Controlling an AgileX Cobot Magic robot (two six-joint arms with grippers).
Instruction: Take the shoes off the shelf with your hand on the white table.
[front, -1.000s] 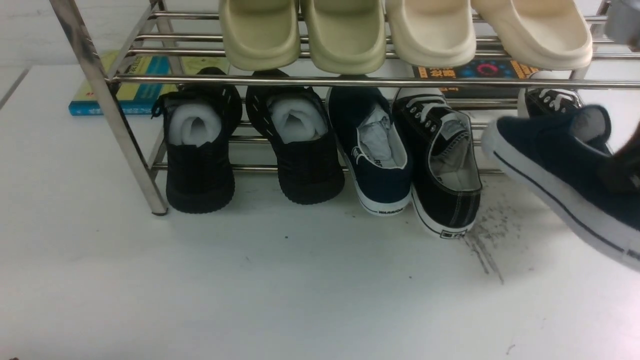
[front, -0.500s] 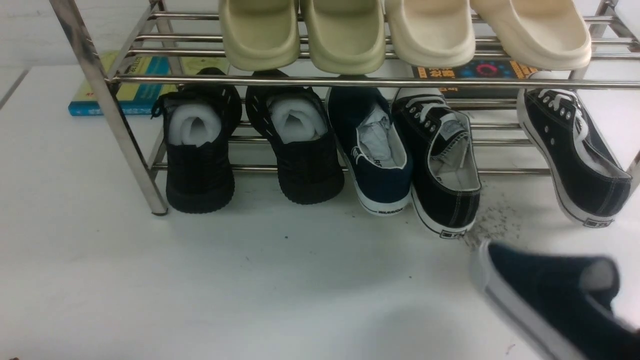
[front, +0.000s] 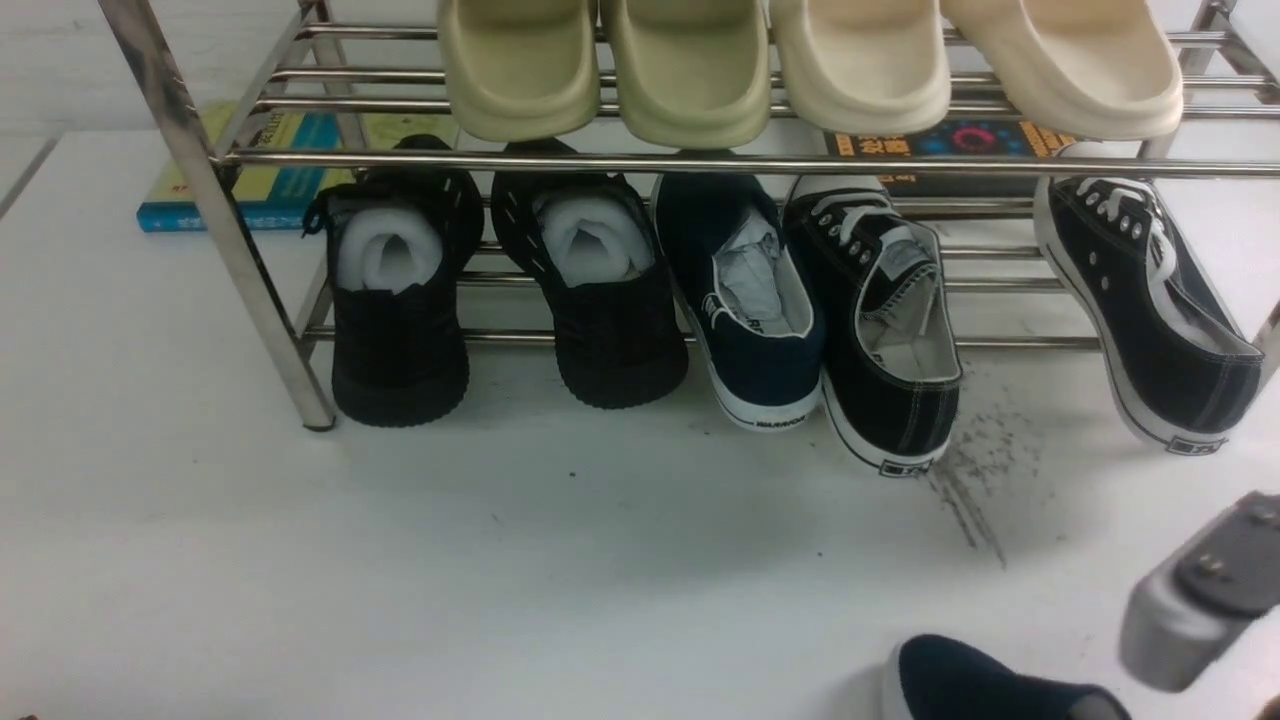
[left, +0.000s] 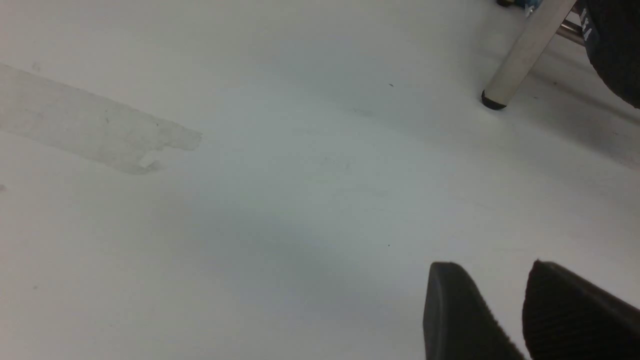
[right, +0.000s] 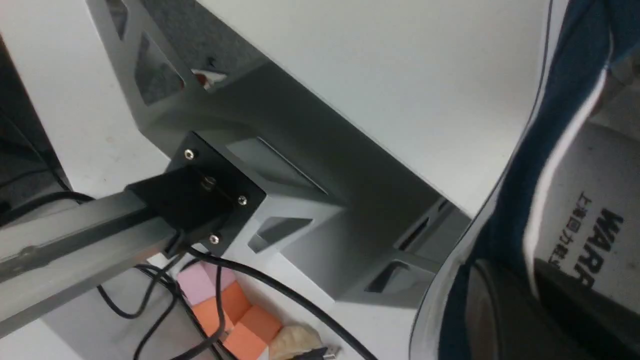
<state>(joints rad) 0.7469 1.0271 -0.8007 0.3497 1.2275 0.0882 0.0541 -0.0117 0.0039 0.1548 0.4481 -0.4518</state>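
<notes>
The right tool (right: 505, 280) is clamped on the side wall of one navy shoe (right: 515, 200), out in front of the rack (front: 262, 265); its mate (front: 765, 375) sits on the rack's lower tier. Pinched only by thin canvas, the held shoe could swing or slip. The left tool's (left: 500, 270) fingers stand apart.

Front camera faces rack (front: 640, 162) from above; left wrist shares rack leg.

the right gripper (right: 525, 280) is pinched closed, one dark finger on each side of its grip, while part of the right arm (front: 1200, 590) angles in at the front view's lower right. the left gripper (left: 492, 295) holds its dark fingertips apart, with nothing between them.
</notes>
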